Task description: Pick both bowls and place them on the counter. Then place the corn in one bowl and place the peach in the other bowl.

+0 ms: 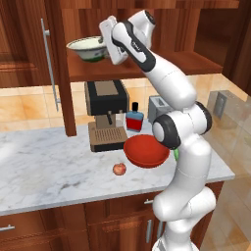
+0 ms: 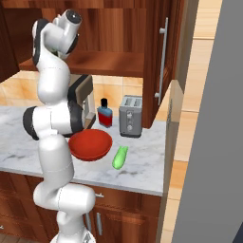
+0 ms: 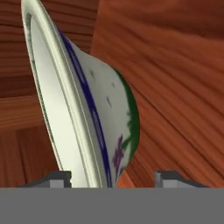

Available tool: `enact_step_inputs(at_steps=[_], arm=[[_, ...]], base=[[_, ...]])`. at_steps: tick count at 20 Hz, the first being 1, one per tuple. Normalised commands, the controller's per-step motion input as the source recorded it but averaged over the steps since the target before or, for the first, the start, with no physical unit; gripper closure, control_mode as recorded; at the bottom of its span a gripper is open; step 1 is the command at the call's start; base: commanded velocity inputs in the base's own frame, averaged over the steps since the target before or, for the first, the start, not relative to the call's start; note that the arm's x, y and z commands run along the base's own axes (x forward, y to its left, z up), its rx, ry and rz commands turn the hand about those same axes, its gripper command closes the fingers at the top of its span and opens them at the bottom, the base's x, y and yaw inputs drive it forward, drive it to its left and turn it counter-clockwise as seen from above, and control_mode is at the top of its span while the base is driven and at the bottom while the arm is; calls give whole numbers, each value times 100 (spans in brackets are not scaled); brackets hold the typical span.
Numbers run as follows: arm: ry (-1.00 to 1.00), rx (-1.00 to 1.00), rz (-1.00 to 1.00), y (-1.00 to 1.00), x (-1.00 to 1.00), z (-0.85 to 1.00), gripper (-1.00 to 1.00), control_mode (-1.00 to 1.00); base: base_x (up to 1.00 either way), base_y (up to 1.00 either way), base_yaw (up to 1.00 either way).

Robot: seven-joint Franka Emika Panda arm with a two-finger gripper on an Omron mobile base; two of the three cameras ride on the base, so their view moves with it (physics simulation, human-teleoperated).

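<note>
- Nearest the base, the peach (image 1: 119,169) sits alone on the marble surface (image 1: 44,171), close to the front edge and just left of the red bowl (image 1: 146,151).
- The red bowl rests upright on the surface, with the arm's white lower links crossing in front of its right side in the left base view.
- From the right base view, the corn (image 2: 120,157) lies on the surface just right of the red bowl, angled, near it but not touching.
- Further back, a dark coffee machine (image 1: 105,115) stands against the tiled wall, and a small blue bottle (image 1: 135,117) with a red label sits just right of it.
- A silver toaster (image 2: 130,116) stands right of the bottle, close to the tall cabinet door.
- Up on the wooden shelf (image 1: 196,63) above the machine, the white bowl (image 1: 88,48) sits upright near the shelf's left end.
- The arm reaches high, and the gripper (image 1: 104,44) is right at that bowl's right-hand rim.
- Hand view: the bowl's rim (image 3: 65,100) runs between the two fingertips (image 3: 57,178), the pale inside to one side, the green and purple marks to the other.
- The fingers stand apart with visible gaps either side of the rim, so they straddle the wall without clamping it.
</note>
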Motion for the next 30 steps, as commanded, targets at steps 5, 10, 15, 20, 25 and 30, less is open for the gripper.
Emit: enact_step_inputs(at_steps=[5,10,15,20,25,30], arm=[[9,-3,0,14,0,-16,100,-100],[9,0,0,0,-20,-11,100,-100],[0,0,0,-2,-42,-2,100,-100],[-5,0,0,-7,-59,0,100,-100],[-15,0,0,-11,-75,0,100,-100],[-12,4,-4,-13,-81,-1,100,-100]], base=[[0,0,0],[0,0,0],[0,0,0],[0,0,0],[0,0,0],[0,0,0]])
